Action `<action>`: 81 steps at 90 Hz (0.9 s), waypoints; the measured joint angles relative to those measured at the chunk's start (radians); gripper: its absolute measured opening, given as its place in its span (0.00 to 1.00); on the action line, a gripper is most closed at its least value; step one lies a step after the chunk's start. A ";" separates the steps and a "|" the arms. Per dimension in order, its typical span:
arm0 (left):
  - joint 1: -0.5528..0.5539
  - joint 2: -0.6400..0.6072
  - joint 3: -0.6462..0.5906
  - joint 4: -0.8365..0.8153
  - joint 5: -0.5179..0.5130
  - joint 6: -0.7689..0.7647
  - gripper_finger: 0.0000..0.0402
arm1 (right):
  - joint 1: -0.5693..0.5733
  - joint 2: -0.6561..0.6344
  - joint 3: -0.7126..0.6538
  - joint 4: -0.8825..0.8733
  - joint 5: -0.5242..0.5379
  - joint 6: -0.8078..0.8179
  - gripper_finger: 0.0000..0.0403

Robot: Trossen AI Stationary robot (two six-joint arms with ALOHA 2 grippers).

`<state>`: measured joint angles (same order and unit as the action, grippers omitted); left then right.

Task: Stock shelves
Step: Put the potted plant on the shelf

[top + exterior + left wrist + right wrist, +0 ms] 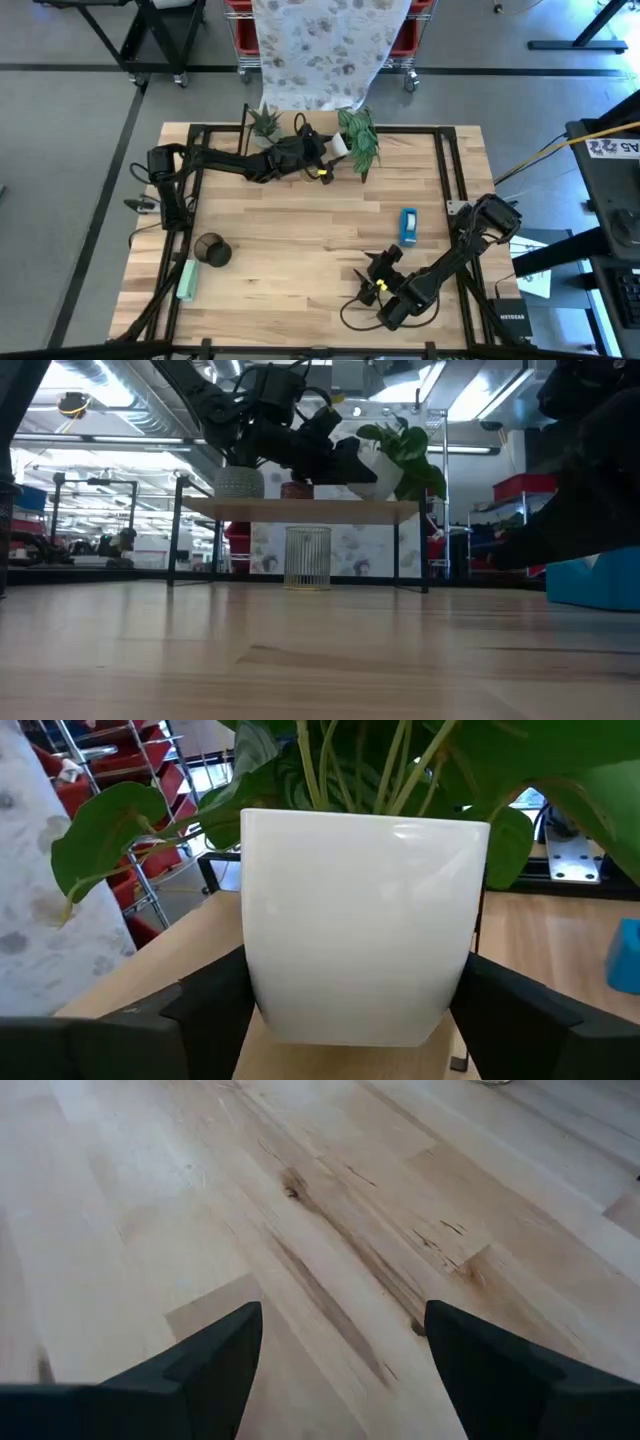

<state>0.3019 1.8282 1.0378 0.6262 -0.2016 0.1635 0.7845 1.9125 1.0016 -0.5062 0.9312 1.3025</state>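
There are two potted plants, one blue box, one green box, one dark cup, one wire basket.

We read two things only, both in the high view. "NETGEAR" stands in white letters on a small dark box lying off the table's edge, just beyond the right gripper on its outer side. A white label farther off on that side shows upside down, roughly "A5".
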 joint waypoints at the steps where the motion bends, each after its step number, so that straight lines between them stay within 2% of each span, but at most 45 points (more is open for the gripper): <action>1: 0.000 0.000 0.000 0.000 0.000 0.000 0.74 | 0.000 0.000 0.000 0.000 0.000 0.000 0.66; 22: 0.001 0.000 0.000 -0.002 0.006 -0.001 0.82 | 0.000 0.000 0.000 0.005 -0.001 0.000 0.66; 81: 0.000 -0.039 -0.005 -0.023 0.011 0.079 0.82 | 0.000 0.000 0.000 0.013 -0.009 0.001 0.66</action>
<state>0.3022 1.7893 1.0332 0.6037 -0.1903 0.2427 0.7849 1.9125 1.0016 -0.4936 0.9226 1.3033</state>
